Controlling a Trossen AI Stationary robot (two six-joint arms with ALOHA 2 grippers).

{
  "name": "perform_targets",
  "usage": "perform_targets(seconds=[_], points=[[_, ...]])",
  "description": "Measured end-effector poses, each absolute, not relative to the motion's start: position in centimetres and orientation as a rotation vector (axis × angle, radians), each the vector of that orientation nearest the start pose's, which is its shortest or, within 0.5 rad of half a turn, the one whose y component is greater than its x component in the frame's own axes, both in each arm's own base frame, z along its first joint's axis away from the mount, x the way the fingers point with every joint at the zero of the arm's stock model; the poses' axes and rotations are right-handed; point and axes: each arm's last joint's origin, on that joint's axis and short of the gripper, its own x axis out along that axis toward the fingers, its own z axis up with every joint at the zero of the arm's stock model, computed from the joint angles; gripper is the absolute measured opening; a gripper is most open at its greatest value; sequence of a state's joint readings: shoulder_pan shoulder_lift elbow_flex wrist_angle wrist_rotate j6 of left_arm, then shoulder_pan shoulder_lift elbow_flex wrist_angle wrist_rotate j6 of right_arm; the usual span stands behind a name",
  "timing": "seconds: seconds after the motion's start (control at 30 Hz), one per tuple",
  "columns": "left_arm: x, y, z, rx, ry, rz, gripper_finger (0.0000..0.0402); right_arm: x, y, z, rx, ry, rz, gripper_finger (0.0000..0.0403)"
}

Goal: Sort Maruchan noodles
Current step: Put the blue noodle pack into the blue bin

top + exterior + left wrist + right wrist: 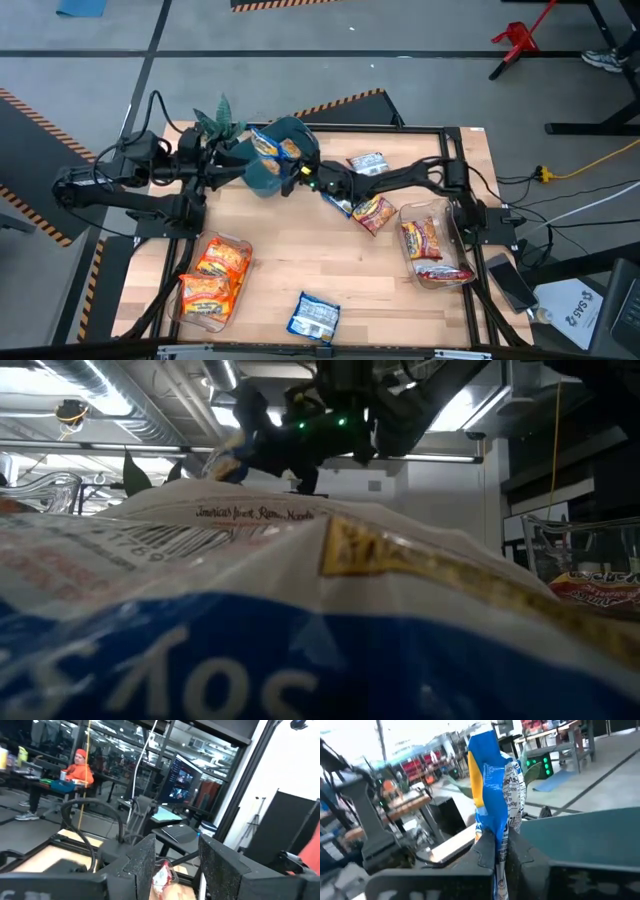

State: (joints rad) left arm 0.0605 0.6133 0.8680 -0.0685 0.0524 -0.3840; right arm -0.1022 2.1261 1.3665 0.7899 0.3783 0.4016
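The teal bin [272,172] sits tipped at the far middle of the table, with two noodle packets [266,144] showing at its mouth. My right gripper [299,174] reaches in from the table's right to the bin's right side. It is shut on a blue-white packet [495,785]. My left gripper [215,162] is at the bin's left side, fingers open [175,870]. I cannot tell whether it touches the bin. Loose packets lie on the wood: blue-white [368,163], red-white [372,213], and blue-white [314,318] by the near edge. My right gripper pinches the blue-white packet between its two fingers by one edge [501,832]. The rest of the packet stands out beyond the fingertips, crumpled, beside the teal bin wall [590,835]. The fingers come level from the table's right.
A clear tray [212,280] at near left holds orange packets. A clear tray [432,245] at right holds red-white ones. A blue packet [337,205] lies under my right arm. A green plant [220,120] stands behind my left gripper. The near packet [300,620] fills the low view.
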Motion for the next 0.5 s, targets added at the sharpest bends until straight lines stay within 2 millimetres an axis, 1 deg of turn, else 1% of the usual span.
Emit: perform_targets(seconds=[0.2, 0.37, 0.5], points=[[12.1, 0.6, 39.3, -0.357, -0.189, -0.008, 0.0144, 49.4, -6.3, 18.4, 0.437, -0.115, -0.464, 0.0], [12.1, 0.6, 39.3, -0.355, -0.189, -0.009, 0.0144, 50.6, -6.5, 18.4, 0.442, -0.139, -0.507, 0.0], [12.1, 0.6, 39.3, -0.353, -0.189, -0.008, 0.0144, 50.9, -6.6, 18.2, 0.475, -0.075, -0.528, 0.0]])
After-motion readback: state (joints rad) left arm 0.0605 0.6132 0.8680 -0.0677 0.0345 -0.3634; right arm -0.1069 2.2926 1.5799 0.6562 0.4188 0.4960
